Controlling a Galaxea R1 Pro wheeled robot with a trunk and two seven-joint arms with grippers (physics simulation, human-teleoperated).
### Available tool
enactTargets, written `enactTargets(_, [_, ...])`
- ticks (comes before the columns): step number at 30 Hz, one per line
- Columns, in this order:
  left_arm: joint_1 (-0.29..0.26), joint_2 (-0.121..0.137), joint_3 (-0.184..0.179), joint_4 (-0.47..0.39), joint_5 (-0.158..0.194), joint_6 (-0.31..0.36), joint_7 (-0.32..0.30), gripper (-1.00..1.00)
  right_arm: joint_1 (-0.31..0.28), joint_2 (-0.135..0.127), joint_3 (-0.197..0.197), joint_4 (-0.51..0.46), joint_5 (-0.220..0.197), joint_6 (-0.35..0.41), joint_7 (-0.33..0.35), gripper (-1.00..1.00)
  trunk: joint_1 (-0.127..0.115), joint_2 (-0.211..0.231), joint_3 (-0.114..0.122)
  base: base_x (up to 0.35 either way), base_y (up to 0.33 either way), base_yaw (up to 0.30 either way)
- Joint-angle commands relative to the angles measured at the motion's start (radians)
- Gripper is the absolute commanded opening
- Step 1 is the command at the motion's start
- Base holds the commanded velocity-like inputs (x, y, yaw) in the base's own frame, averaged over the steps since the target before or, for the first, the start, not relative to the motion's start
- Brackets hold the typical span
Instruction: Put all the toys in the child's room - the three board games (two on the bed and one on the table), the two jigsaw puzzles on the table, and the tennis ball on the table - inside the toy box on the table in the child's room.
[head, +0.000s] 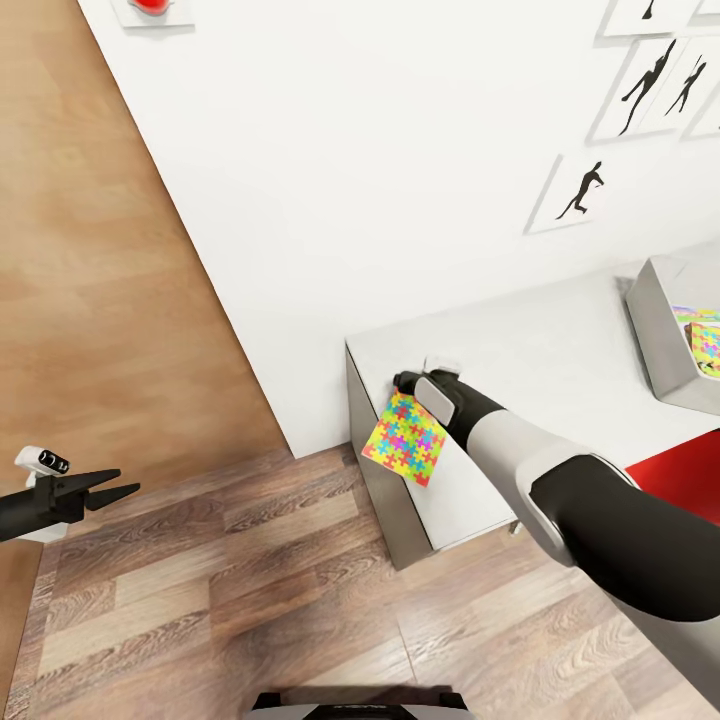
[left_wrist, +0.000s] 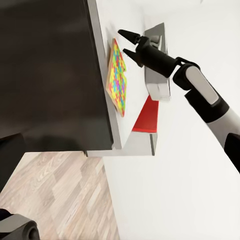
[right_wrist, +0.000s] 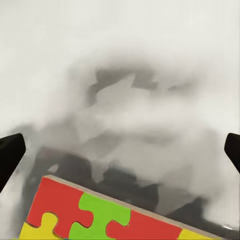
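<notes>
A colourful jigsaw puzzle lies on the near left corner of the white table, overhanging its edge. My right gripper hovers open just past the puzzle's far edge, its fingers spread wide with nothing between them. The right wrist view shows the puzzle's red and green pieces close below the gripper. The grey toy box stands at the table's right, with something colourful inside. A flat red thing lies on the table in front of the box. My left gripper hangs open over the floor, far to the left.
A white wall runs behind the table, with framed silhouette pictures hung on it. Wooden floor stretches in front of and to the left of the table. In the left wrist view, the table's dark side panel is close.
</notes>
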Motion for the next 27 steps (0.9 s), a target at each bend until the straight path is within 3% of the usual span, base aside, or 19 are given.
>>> enactTargets(1, [0.000,0.001,-0.001,0.000,0.001,0.011,-0.003,1.00,-0.001,-0.004,0.008,-0.013,-0.006,0.015,-0.007,1.00,0.001,-0.002,-0.001,0.000,0.000,0.000])
enactTargets(11, [0.000,0.001,-0.001,0.000,0.002,0.010,-0.003,1.00,-0.001,-0.021,0.006,-0.051,-0.008,0.048,-0.015,1.00,0.001,-0.002,-0.001,0.000,0.000,0.000])
enactTargets(23, [0.000,0.001,-0.001,0.000,0.001,0.010,-0.003,1.00,-0.001,-0.030,-0.033,-0.146,-0.009,0.062,-0.137,1.00,0.001,-0.002,-0.001,0.000,0.000,0.000])
enactTargets(27, [0.000,0.000,-0.001,0.000,0.001,0.009,-0.003,1.00,-0.001,-0.050,-0.045,-0.184,-0.009,0.087,-0.159,1.00,0.001,-0.002,-0.001,0.000,0.000,0.000])
